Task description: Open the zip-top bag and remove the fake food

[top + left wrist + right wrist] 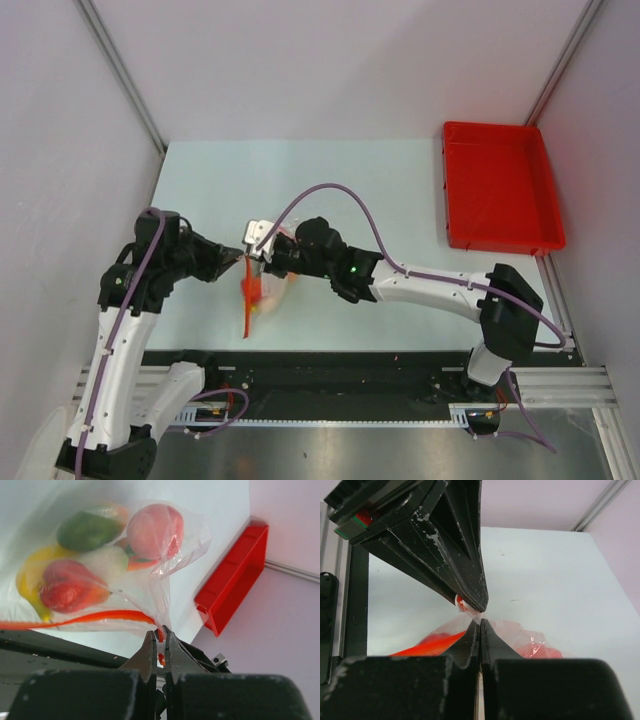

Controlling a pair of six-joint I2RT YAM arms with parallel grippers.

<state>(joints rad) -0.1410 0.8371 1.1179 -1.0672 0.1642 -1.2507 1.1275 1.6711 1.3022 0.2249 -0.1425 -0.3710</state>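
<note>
The clear zip-top bag (pixel 268 288) hangs between both grippers near the table's front, its red-orange zip strip (pixel 247 296) running downward. My left gripper (pixel 241 263) is shut on the end of the zip strip (pixel 107 615); in its wrist view the jaws (pixel 159 633) pinch the bag's (pixel 165 587) corner. My right gripper (pixel 263 262) is shut on the bag's film (pixel 515 630) right beside it, the two grippers' tips almost touching (pixel 480 622). Inside the bag lies the fake food (pixel 70 587): a red piece, a green one (pixel 87 530), a pink-red round one (pixel 155 530), a yellow one (pixel 27 577).
A rigid red tray (pixel 500 185) stands at the table's back right corner, also seen in the left wrist view (pixel 232 585). White walls close in the table on three sides. The black rail with the arm bases (pixel 330 375) runs along the near edge.
</note>
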